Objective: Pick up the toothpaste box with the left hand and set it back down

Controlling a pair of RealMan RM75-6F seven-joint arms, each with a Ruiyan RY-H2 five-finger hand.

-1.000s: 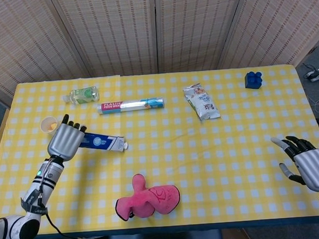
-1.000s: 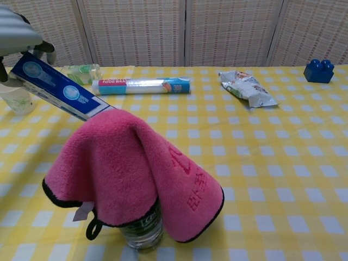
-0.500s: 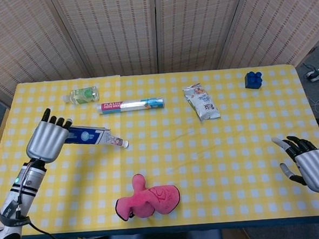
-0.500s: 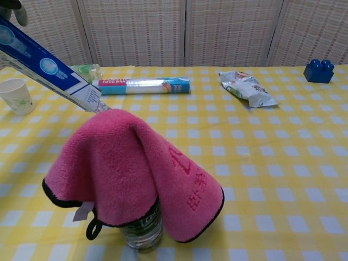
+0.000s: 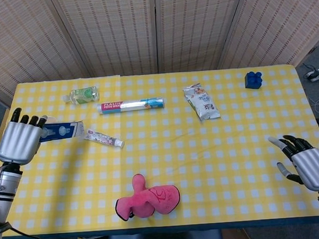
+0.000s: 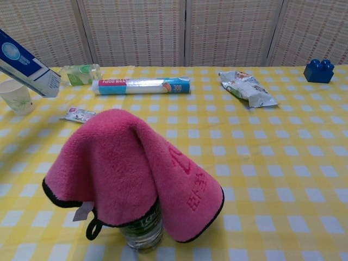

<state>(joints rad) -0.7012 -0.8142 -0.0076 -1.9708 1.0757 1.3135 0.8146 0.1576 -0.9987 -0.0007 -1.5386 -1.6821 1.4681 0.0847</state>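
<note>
The blue and white toothpaste box (image 5: pixel 62 131) hangs above the table's left edge, tilted, gripped at one end by my left hand (image 5: pixel 19 141). In the chest view the box (image 6: pixel 24 62) shows at the upper left, its open end pointing down to the right; the hand is out of that frame. A toothpaste tube (image 5: pixel 101 137) lies on the cloth just past the box's open end, and part of the tube (image 6: pixel 78 114) shows behind the pink towel. My right hand (image 5: pixel 308 165) hovers at the table's front right corner, fingers spread, holding nothing.
A pink towel (image 5: pixel 148 197) is draped over a bottle at the front middle. Along the back lie a small green bottle (image 5: pixel 82 94), a food wrap box (image 5: pixel 130 105), a snack packet (image 5: pixel 202 102) and a blue brick (image 5: pixel 253 79). A paper cup (image 6: pixel 15 96) stands at the left.
My left hand has carried the box up and to the left, off the table. The tube has slid out of the box's open end onto the cloth. The right hand has barely moved.
</note>
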